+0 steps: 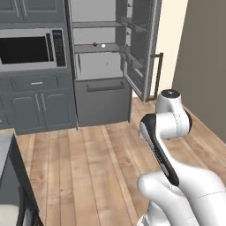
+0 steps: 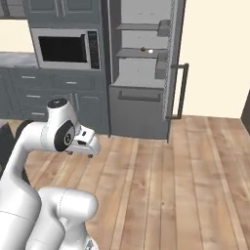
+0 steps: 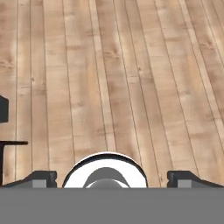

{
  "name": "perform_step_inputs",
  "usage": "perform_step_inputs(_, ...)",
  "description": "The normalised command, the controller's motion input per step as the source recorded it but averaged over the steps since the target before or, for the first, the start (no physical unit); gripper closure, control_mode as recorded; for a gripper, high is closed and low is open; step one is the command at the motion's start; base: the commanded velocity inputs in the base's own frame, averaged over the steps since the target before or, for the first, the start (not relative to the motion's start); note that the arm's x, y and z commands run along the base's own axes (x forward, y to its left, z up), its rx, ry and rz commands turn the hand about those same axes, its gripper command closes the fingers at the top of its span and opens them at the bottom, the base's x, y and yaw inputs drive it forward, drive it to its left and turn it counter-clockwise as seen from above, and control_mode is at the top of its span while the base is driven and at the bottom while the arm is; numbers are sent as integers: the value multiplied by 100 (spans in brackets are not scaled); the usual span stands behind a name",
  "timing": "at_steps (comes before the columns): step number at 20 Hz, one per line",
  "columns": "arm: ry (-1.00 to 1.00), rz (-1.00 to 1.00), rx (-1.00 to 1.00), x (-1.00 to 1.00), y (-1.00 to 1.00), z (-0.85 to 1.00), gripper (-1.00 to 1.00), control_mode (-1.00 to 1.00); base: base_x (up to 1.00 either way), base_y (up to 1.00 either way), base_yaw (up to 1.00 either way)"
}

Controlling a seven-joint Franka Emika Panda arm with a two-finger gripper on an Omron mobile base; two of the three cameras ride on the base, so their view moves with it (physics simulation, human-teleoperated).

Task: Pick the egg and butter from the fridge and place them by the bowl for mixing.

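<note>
Over bare plank flooring [image 3: 131,65], the gripper [image 3: 112,178] fingers spread wide, pinching nothing.

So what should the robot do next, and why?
Probably roll closer to the fridge. Its door is already open, and the egg sits on a shelf beside a reddish-brown ball, while the open hand points down at bare wooden floor.

Arm: I'm folded up, elbow high, hand turned downward.
Gripper [image 3: 112,178]: my fingers [image 3: 43,177] spread wide apart, holding nothing.
</note>
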Motion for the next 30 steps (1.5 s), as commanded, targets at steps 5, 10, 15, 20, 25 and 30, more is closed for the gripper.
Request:
perform_step_inputs(5,0,0,0,0,0,0,-100,100,100,59,0)
perform_step_inputs(10,0,0,0,0,0,0,-100,100,100,16,-1)
perform_step_inputs(15,0,0,0,0,0,0,-100,100,100,-4,-1)
perform_step_inputs(20,0,0,0,0,0,0,-100,100,100,0,-1)
perform_step_inputs(25,0,0,0,0,0,0,-100,100,99,0,-4)
perform_step_inputs(30,0,0,0,0,0,0,-100,100,77,0,-9)
